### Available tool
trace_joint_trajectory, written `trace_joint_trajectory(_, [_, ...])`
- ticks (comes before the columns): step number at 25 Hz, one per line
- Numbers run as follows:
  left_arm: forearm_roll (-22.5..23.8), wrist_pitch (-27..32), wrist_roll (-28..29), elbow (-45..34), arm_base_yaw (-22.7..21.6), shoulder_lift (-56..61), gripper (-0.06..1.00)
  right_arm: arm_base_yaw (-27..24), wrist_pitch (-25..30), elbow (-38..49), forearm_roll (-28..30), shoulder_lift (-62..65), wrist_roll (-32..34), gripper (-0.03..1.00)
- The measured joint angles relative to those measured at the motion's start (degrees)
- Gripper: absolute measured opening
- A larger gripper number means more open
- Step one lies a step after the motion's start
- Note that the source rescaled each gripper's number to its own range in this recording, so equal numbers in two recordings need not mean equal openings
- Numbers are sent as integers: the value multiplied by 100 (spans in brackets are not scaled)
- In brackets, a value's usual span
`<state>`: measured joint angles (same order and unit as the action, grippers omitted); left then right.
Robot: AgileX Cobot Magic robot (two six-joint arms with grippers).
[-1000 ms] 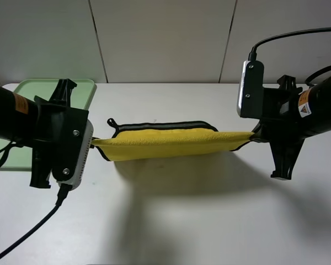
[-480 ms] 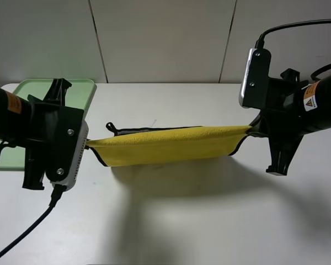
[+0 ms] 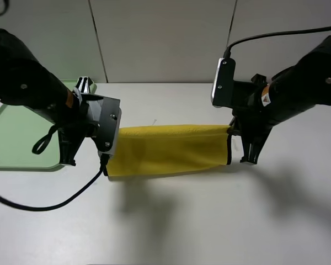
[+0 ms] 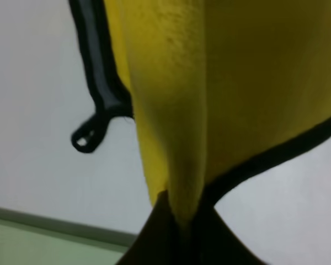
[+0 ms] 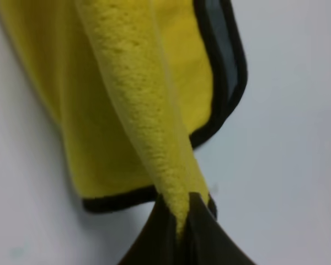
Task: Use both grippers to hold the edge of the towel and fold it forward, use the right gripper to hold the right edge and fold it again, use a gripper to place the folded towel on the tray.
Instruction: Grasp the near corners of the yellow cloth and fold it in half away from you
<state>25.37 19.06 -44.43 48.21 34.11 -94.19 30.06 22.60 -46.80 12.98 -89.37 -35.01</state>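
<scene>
at nine o'clock on the table lies the tray, no cloth in it. my left gripper is clamped on the towel at its nine o'clock edge, my right gripper on the three o'clock edge. towel hangs doubled at centre: i judge the forward fold nearly done. next, lower it, release both, then regrip right.

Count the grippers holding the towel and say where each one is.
2. The left gripper pinches the towel's left end, near the tray; the right gripper pinches its right end. No other gripper is visible.
</scene>
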Motion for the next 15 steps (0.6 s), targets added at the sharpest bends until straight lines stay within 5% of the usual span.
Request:
trace_joint_trajectory(7, [253, -346, 385, 314, -521, -804, 0, -127, -149, -718, 234, -944, 0, 0])
trace_joint_trajectory(15, [253, -1441, 392, 339, -892, -1118, 0, -599, -408, -1019, 234, -1500, 0, 0])
